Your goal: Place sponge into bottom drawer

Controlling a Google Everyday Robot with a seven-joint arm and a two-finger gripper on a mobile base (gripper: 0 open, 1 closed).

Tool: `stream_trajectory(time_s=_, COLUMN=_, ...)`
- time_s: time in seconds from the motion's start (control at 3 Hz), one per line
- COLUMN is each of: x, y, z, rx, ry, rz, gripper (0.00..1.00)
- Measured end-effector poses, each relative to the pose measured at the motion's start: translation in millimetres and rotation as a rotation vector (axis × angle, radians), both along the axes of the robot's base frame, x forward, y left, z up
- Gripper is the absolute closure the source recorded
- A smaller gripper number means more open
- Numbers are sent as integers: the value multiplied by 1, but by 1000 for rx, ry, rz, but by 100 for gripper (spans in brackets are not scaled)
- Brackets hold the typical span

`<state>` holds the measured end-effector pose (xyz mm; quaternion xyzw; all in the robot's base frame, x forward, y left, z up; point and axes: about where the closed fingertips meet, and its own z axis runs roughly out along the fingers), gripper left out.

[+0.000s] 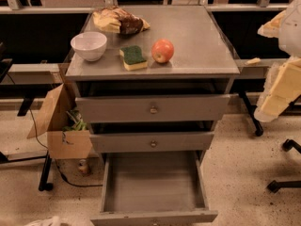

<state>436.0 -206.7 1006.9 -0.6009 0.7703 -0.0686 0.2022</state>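
The sponge [134, 57], dark green on top with yellow foam below, lies on the grey cabinet top [197, 41] near its front edge, between a white bowl and a red apple. The bottom drawer [154, 216] is pulled far out and nothing lies inside it. My gripper [277, 55] hangs at the right edge of the camera view, right of the cabinet and well away from the sponge. Its cream fingers [283, 86] stand apart and hold nothing.
A white bowl [89, 45] stands left of the sponge, a red apple [162, 50] right of it, and a yellow-and-brown snack bag [120, 21] behind. The two upper drawers [153, 108] stand slightly ajar. A cardboard box [61, 126] sits at the left, chair legs [282, 182] at the right.
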Motion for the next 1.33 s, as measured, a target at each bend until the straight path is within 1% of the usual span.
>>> stream_trajectory(time_s=0.33, x=0, y=0, z=0, rx=0, ry=0, rz=0, gripper=0)
stream_trajectory(time_s=0.67, x=21, y=18, z=10, rx=52, ry=-6, rz=-29, gripper=0)
stream_trajectory(time_s=1.0, x=63, y=75, z=22, rx=147, ry=-15, rz=-32, gripper=0)
stream_trajectory(time_s=1.33, x=102, y=146, z=19, rx=239, ry=5, rz=-14, gripper=0)
